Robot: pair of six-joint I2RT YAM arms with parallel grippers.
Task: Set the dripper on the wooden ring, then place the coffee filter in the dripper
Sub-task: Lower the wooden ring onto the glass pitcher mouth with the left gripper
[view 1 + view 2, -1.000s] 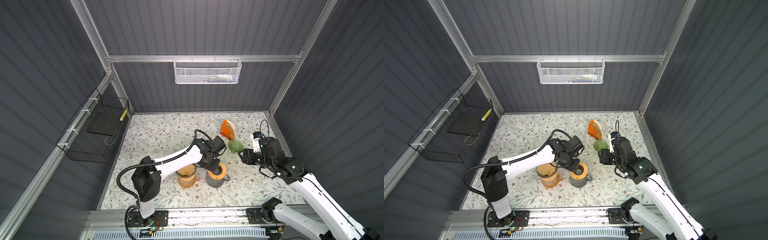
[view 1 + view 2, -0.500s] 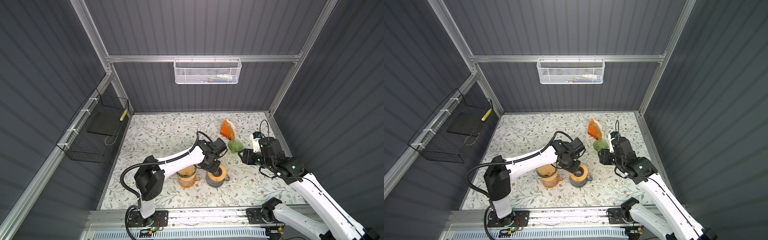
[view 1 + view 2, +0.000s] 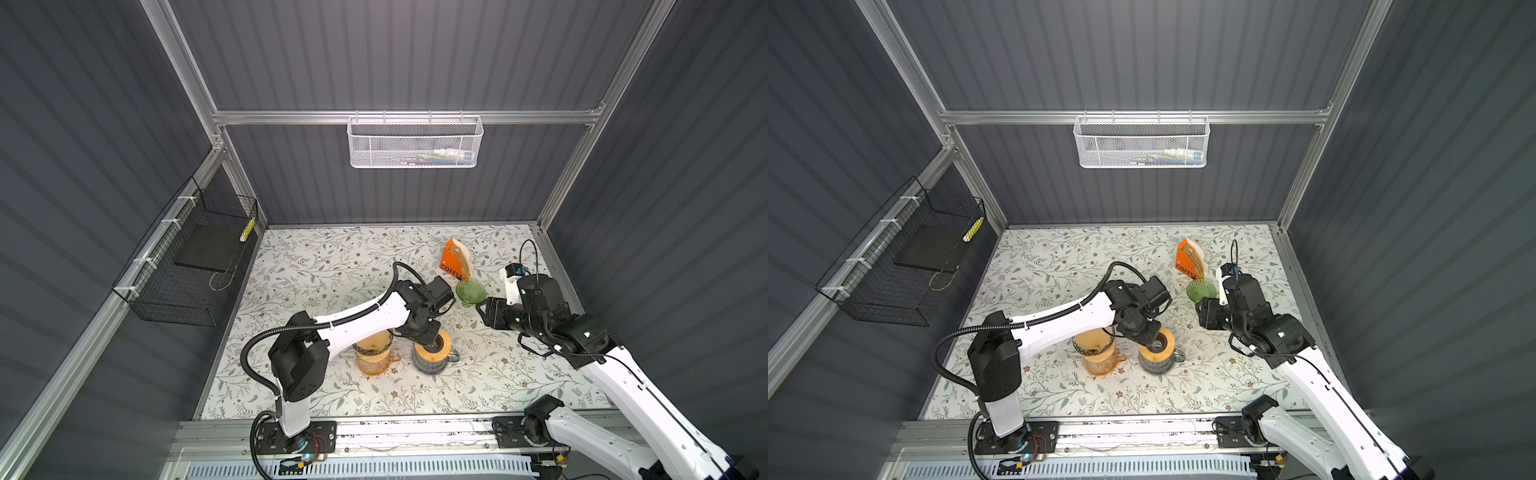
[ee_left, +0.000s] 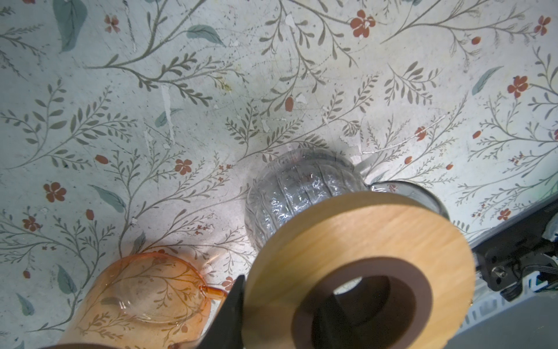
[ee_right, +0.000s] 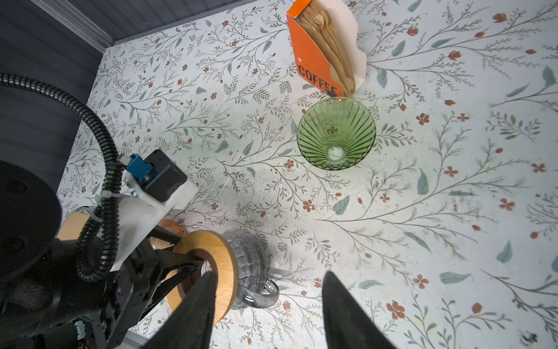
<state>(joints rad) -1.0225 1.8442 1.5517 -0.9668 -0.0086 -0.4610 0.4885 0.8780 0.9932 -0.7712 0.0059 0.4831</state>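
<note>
Holding still, left arm (image 3: 357, 322) reaches low, left tool (image 3: 429, 341) pinching the wooden collar (image 4: 377, 229); right tool (image 5: 268, 276) hovers parted, empty.

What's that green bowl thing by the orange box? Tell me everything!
It is a dripper of see-through green glass, cone-shaped, with ribs running down to a small hole. It stands upright and empty on the flowery table, close beside the orange box of paper filters. Nothing holds it.

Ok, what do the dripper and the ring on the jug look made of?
Dripper: green glass or clear plastic, glossy, ribbed; the floral mat shows through. Ring: probably pale wood, matte, with visible grain.
</note>
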